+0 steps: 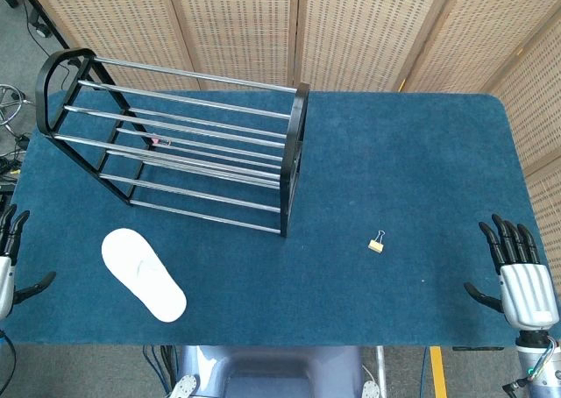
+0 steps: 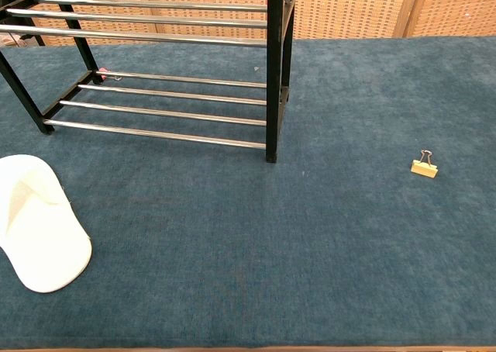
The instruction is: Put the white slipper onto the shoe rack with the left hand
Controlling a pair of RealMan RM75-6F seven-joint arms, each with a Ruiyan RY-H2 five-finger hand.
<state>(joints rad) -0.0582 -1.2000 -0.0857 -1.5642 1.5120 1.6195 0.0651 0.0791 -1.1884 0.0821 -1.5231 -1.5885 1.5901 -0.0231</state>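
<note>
Near front-left tabletop corner, slipper lies diagonally, just right of left hand, which is open w/ nothing held; rack behind

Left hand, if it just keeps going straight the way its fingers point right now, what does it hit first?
Probably the shoe rack. The left hand sits at the table's left edge, fingers pointing away from the robot, left of the white slipper, with the shoe rack's left end ahead. Depth is unclear.
</note>
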